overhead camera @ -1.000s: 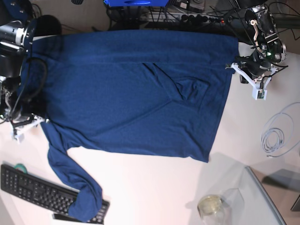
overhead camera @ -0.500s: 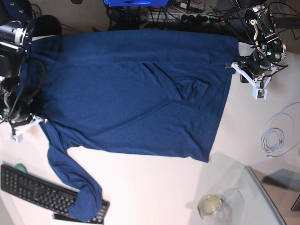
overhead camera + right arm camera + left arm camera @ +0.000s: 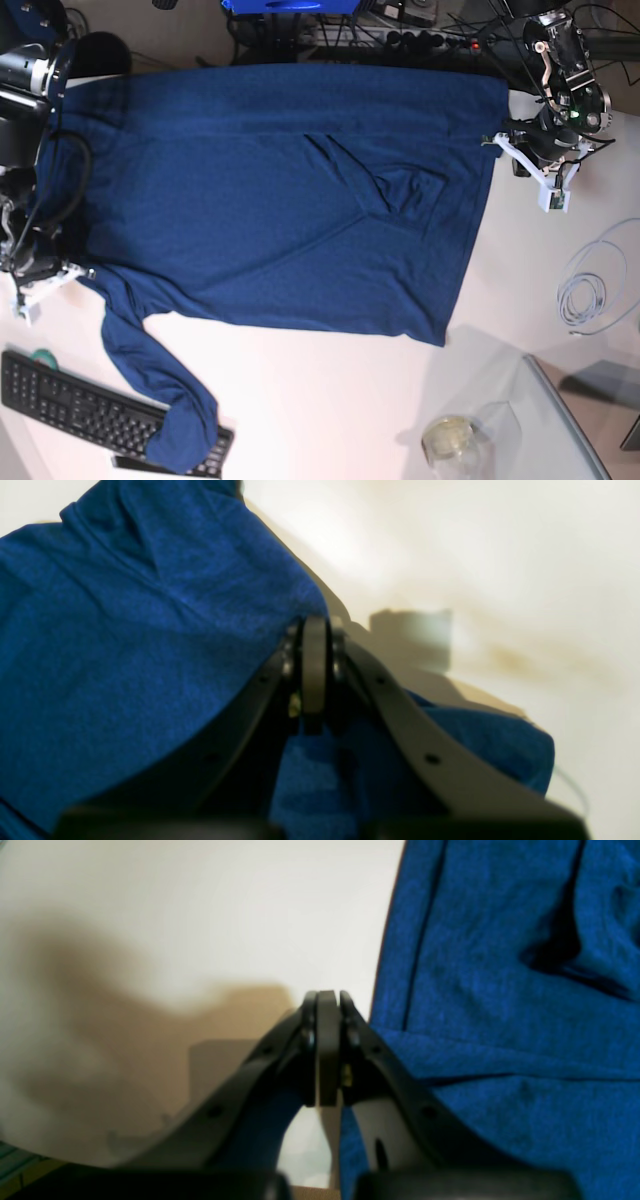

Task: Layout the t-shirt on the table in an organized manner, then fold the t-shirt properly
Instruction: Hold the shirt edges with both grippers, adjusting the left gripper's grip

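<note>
The t-shirt [image 3: 290, 200] is spread on the table [image 3: 330, 410]. Its edge looks pinched by the right gripper [image 3: 314, 680]. The left gripper [image 3: 327, 1050] is closed on nothing. The sleeve could be dragged over the keyboard [image 3: 70, 405] by a pull.

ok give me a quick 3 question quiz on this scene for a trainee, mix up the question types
1. True or false: the left gripper is shut on the t-shirt.
2. Where does the lower sleeve end? A) on the keyboard B) on the cable C) on the jar
3. Fill in: the right gripper is shut at the shirt's ____ side in the base view.

Key: 1 false, it is shut beside the hem over bare table, with no cloth between its jaws. 2 A. 3 left, though whether cloth is pinched is unclear.
</note>
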Controlling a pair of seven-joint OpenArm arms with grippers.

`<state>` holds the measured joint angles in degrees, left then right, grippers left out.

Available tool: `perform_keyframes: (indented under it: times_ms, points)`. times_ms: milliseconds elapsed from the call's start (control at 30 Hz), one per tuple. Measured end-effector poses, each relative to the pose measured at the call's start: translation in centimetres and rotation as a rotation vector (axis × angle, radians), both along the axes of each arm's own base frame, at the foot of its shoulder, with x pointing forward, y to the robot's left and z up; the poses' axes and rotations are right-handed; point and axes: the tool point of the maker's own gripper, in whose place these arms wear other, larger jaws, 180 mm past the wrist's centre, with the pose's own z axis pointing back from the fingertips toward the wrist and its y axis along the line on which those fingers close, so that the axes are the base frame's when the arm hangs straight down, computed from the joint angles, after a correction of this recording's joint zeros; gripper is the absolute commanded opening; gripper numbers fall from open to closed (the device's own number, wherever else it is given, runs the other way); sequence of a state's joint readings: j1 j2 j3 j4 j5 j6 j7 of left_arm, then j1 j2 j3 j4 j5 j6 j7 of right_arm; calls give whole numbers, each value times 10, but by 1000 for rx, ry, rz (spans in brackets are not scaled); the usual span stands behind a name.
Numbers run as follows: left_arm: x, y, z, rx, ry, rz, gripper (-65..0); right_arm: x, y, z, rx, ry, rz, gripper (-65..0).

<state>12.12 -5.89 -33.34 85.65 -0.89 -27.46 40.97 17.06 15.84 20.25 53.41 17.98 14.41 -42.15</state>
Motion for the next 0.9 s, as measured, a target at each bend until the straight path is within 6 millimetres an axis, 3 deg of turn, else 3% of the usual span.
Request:
perform_keyframes:
  times_ms: [200,333,400,467,567,633,767,900]
  points:
    - [0,0,0,1,-1,0,-650,7,-2,10,-14,-31,4,-644]
    - [1,0,0,1,-1,0,-650,6,-2,9,-14,-29,5,-536]
    - [1,0,0,1,-1,0,-650,7,-2,9,-13,-31,4,-512]
    - [1,0,0,0,-1,0,-650,7,-2,9,-13,-31,4,-530]
    - [1,0,0,1,-1,0,-650,7,-1,9,-13,-30,4,-648]
    - [1,0,0,0,-1,0,-650,7,-2,9,-13,-31,4,-648]
    - [1,0,0,1,-1,0,-650,7,-1,9,-13,-30,4,-579]
    - [1,0,0,1,-1,0,-650,7,-2,9,-14,-30,3,-411]
